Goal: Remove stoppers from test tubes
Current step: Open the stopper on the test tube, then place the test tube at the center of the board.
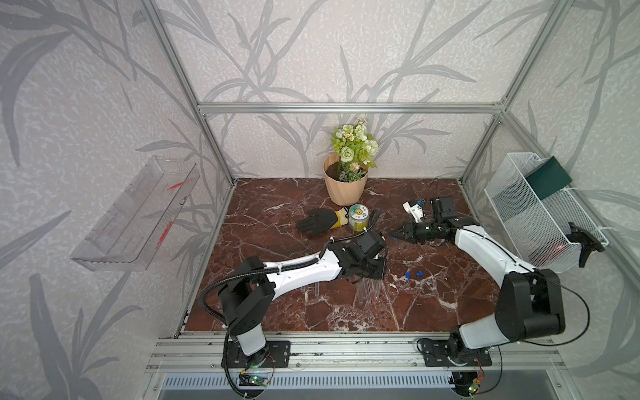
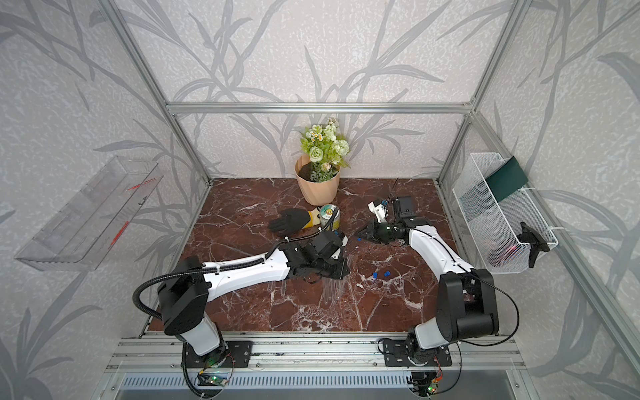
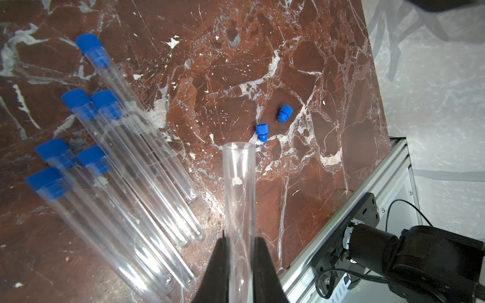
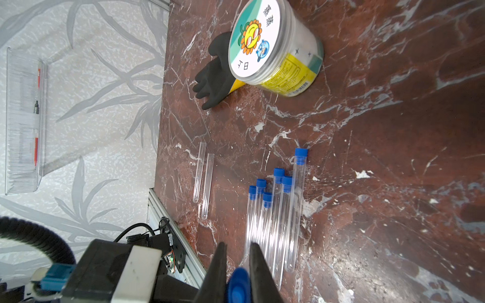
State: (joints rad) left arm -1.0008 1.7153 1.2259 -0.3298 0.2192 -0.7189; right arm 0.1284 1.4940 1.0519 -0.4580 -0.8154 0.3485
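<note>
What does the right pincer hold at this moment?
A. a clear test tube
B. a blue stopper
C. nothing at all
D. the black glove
B: in the right wrist view the right pincer is shut on a blue stopper, and the unstoppered test tube sits in the left pincer instead.

Both arms reach inward, left end effector (image 3: 240, 238) and right end effector (image 4: 237, 248) clamped closed.
</note>
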